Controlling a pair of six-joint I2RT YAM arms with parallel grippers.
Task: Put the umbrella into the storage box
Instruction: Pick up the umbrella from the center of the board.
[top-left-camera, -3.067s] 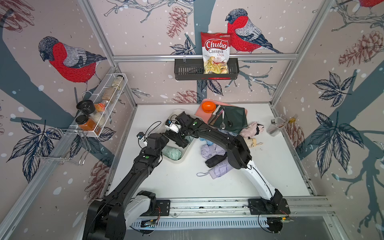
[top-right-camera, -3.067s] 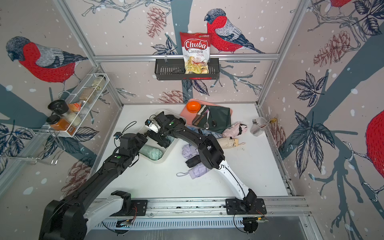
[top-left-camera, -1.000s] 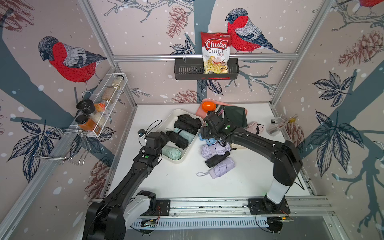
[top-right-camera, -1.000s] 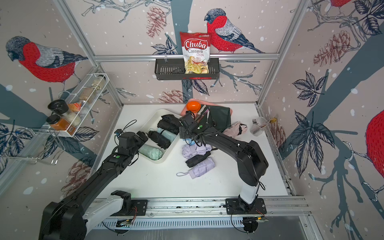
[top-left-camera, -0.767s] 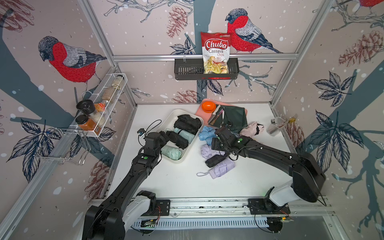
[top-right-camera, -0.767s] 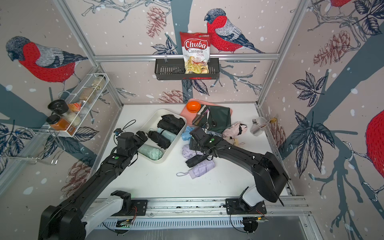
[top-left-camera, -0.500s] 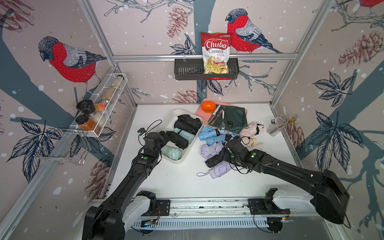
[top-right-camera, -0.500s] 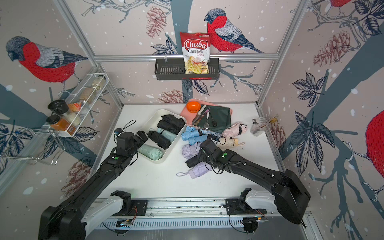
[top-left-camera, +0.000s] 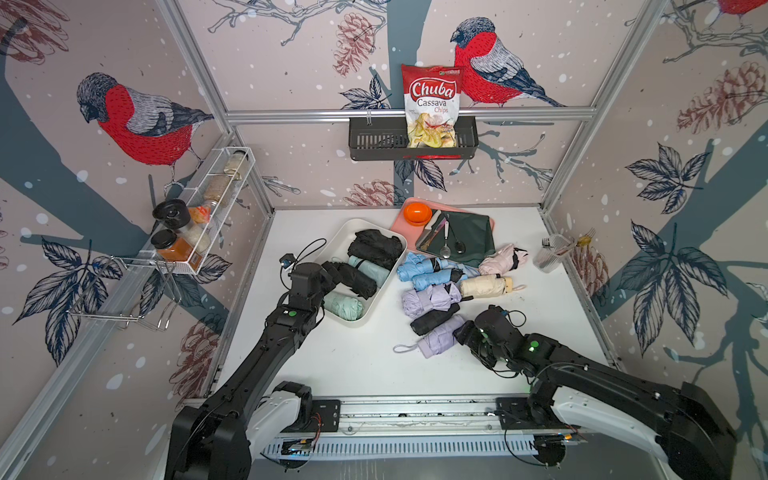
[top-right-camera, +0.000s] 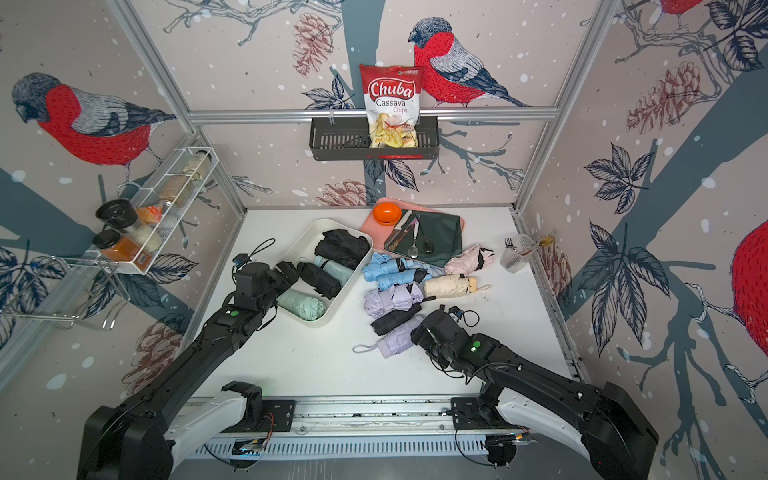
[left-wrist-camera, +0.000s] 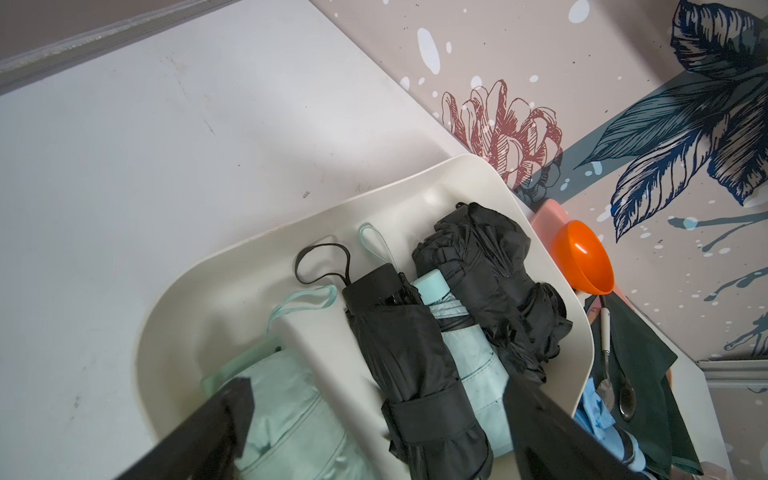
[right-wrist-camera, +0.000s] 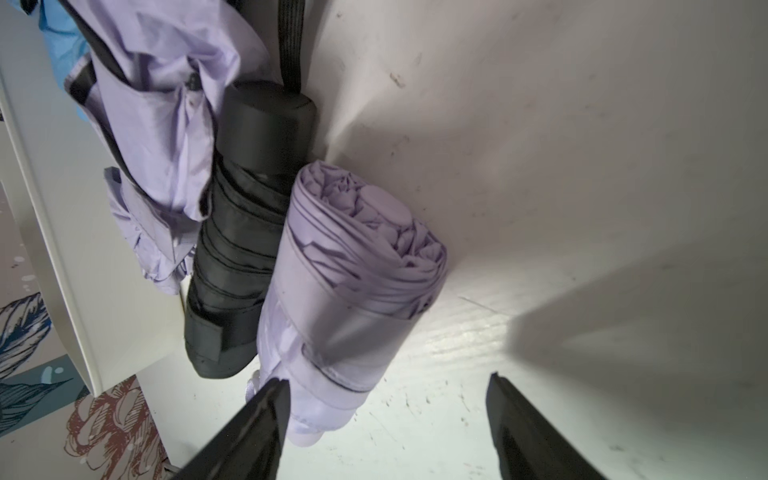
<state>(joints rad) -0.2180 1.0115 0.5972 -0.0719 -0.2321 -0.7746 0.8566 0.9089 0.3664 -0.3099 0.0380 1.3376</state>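
Over white tabletop, right pincer gapes wide, empty, beside lilac umbrella.

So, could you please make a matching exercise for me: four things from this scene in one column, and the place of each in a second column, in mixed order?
Things
1. orange bowl
2. chips bag
3. mint umbrella
4. beige umbrella

Places
A. in the storage box
B. on the table, outside the box
C. on the pink tray
D. in the black basket on the back wall

Pairs: 1-C, 2-D, 3-A, 4-B
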